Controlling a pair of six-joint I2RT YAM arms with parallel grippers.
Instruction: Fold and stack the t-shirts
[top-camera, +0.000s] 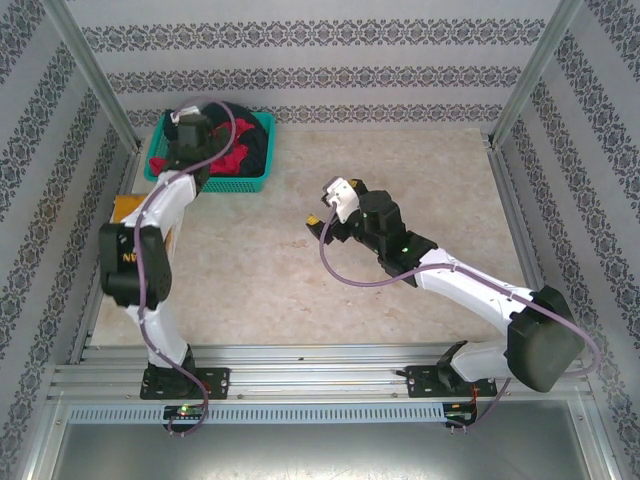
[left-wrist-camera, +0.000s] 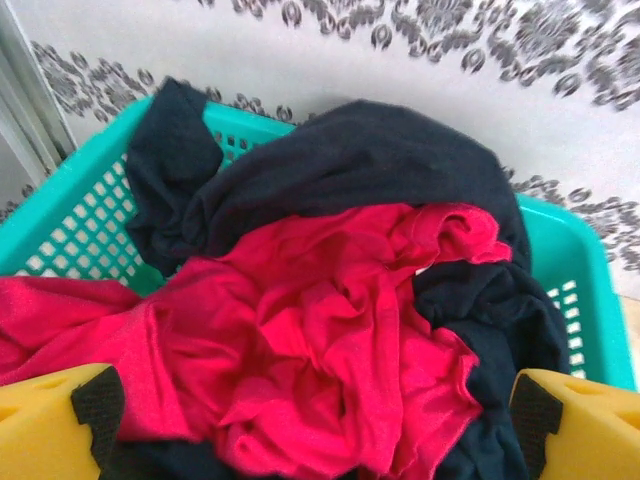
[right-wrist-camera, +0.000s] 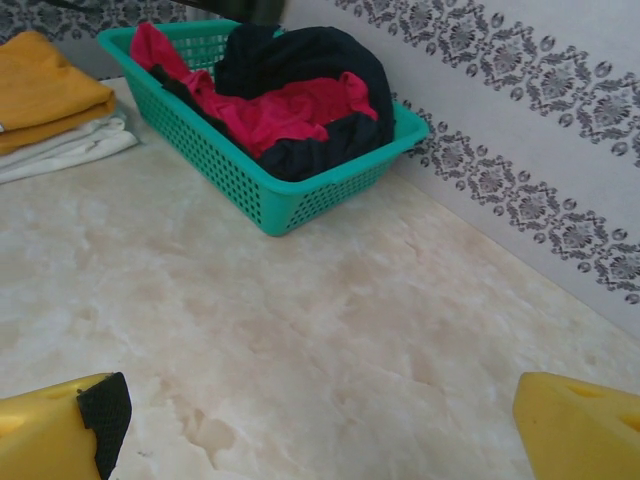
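LEFT ARM OVER THE LAUNDRY: The left arm's jaws hang wide open above the teal mesh basket at the far left corner of the table. Their yellow fingertips flank a crumpled red t-shirt. They grip nothing, and whether the tips brush the cloth cannot be told. Heaped around and behind the red one are dark navy t-shirts, with one fold draped over the basket's back rim. Over the middle of the marbled table, the right arm's jaws stand equally wide and hold nothing, facing the basket from well apart. Beside the basket, at the table's left edge, a folded mustard-yellow t-shirt lies on top of a folded pale cloth.
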